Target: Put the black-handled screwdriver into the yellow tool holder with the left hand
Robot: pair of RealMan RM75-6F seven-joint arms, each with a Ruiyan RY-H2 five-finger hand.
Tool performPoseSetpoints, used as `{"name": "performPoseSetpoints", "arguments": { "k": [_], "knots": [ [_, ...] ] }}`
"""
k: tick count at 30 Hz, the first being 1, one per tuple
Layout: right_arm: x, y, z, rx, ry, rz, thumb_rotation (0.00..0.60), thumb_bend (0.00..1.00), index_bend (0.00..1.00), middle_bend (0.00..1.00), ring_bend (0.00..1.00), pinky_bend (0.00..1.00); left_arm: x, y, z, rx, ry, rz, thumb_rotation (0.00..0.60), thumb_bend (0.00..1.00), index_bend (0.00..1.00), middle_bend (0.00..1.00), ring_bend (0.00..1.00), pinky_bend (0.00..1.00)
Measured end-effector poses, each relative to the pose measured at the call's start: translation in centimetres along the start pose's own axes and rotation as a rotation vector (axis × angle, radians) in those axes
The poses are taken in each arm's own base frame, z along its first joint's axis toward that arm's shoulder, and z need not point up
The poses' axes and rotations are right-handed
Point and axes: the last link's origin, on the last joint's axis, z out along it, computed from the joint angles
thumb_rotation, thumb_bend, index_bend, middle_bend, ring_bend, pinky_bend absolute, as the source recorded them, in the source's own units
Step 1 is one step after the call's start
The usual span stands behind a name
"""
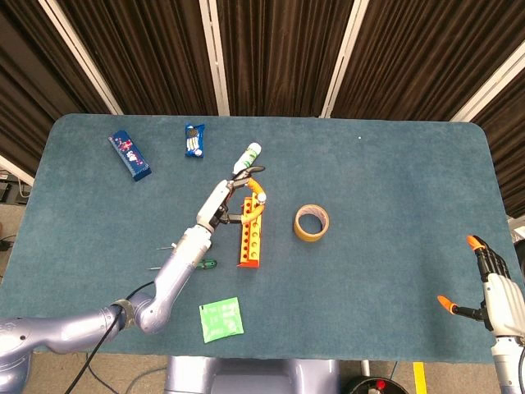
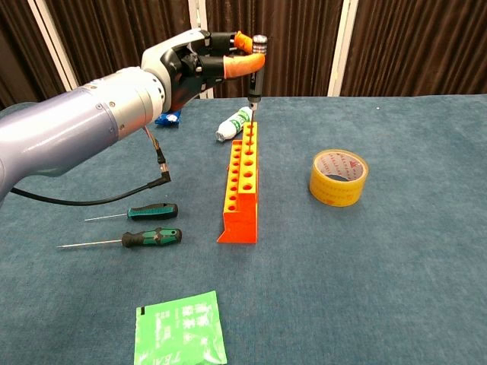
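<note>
My left hand point(image 2: 199, 61) pinches the black-handled screwdriver point(image 2: 256, 70) upright, its tip at the far end of the yellow tool holder point(image 2: 242, 181), mid-table. My right hand point(image 1: 492, 277) rests released, fingers apart, at the table's near right corner.

You have three screwdrivers: one black-handled point(image 2: 256, 70), two green-handled point(image 2: 153, 211) point(image 2: 152, 237). One tool holder point(image 2: 242, 185), one tape roll point(image 2: 338, 177), one bottle point(image 2: 232, 125), two snack packs point(image 1: 130, 155) point(image 1: 194, 140), one green sachet point(image 2: 180, 329).
</note>
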Motion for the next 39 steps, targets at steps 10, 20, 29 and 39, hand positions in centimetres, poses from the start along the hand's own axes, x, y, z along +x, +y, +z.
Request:
{"name": "performPoseSetpoints", "arguments": {
  "k": [10,20,29,39],
  "knots": [
    [0.0,0.0,0.0,0.000,-0.001,0.000,0.600,0.07,0.00,0.00,0.00,0.00,-0.2,-0.7,0.0,0.008,-0.009,0.030,0.600,0.53,0.64,0.11,0.01,0.06],
    [0.0,0.0,0.0,0.002,0.000,-0.004,0.600,0.07,0.00,0.00,0.00,0.00,-0.2,-1.8,-0.2,0.036,-0.025,0.077,0.600,0.53,0.64,0.11,0.01,0.06],
    [-0.1,0.0,0.0,0.003,0.000,-0.002,0.600,0.07,0.00,0.00,0.00,0.00,-0.1,-3.0,-0.4,0.055,-0.033,0.126,0.600,0.53,0.64,0.11,0.01,0.06],
    [0.0,0.0,0.0,0.006,0.002,-0.001,0.600,0.07,0.00,0.00,0.00,0.00,-0.3,-3.6,-0.2,0.064,-0.037,0.150,0.600,0.53,0.64,0.11,0.01,0.06]
  ]
}}
